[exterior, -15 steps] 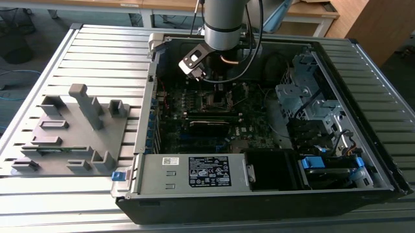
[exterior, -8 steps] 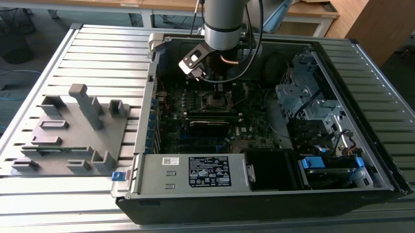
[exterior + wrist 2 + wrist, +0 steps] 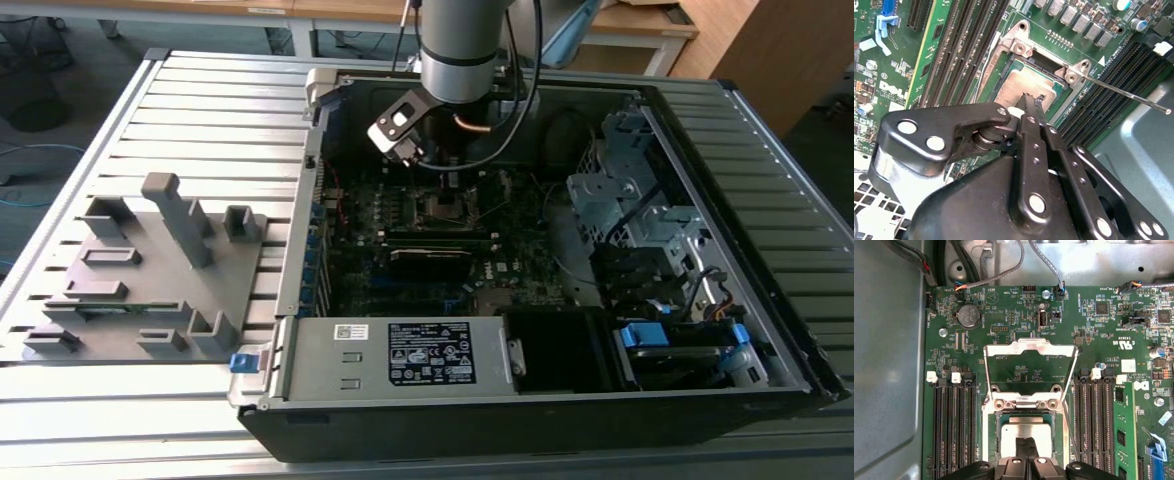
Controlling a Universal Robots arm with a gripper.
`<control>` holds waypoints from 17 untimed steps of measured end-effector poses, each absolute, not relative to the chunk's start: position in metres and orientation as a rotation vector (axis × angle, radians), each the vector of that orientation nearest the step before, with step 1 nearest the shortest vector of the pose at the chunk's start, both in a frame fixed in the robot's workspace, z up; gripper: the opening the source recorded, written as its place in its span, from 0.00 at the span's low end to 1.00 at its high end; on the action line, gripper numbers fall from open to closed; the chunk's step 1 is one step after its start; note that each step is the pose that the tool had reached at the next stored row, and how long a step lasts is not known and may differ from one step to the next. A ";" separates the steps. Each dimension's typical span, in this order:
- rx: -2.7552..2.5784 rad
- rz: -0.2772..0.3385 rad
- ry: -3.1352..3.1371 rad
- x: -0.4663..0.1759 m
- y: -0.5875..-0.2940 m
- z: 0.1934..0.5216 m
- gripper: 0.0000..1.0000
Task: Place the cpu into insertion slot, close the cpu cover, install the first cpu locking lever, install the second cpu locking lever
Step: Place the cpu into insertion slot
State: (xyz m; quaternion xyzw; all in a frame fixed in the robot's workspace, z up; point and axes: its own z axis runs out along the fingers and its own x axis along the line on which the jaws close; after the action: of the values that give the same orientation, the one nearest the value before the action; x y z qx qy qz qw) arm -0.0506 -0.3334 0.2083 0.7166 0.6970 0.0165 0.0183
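Pressed together, pinching nothing: tool (image 3: pixel 1026 444) tip-down on or just over the cpu (image 3: pixel 1010 437), already seated in the slot (image 3: pixel 995 426) beneath. Just beyond, cover (image 3: pixel 1029 343) swung open, not yet closed. Closing likely calls for clearing the cpu, then pushing the far edge down.

On my feed: slatted grey metal table (image 3: pixel 200 100) in front; wooden desks (image 3: pixel 347 10) behind; wooden cabinet (image 3: pixel 781 50) at exterior view's right; grey floor (image 3: pixel 200 35), blue cable (image 3: pixel 34 150) at exterior view's left.
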 end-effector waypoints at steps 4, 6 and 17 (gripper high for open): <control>2.226 0.051 2.165 -0.051 -0.333 0.208 0.10; 2.226 0.052 2.165 -0.051 -0.333 0.207 0.10; 2.251 0.050 2.138 -0.051 -0.333 0.204 0.10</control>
State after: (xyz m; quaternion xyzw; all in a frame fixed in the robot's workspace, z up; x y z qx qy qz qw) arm -0.0506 -0.3333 0.2038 0.7248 0.6885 0.0159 0.0183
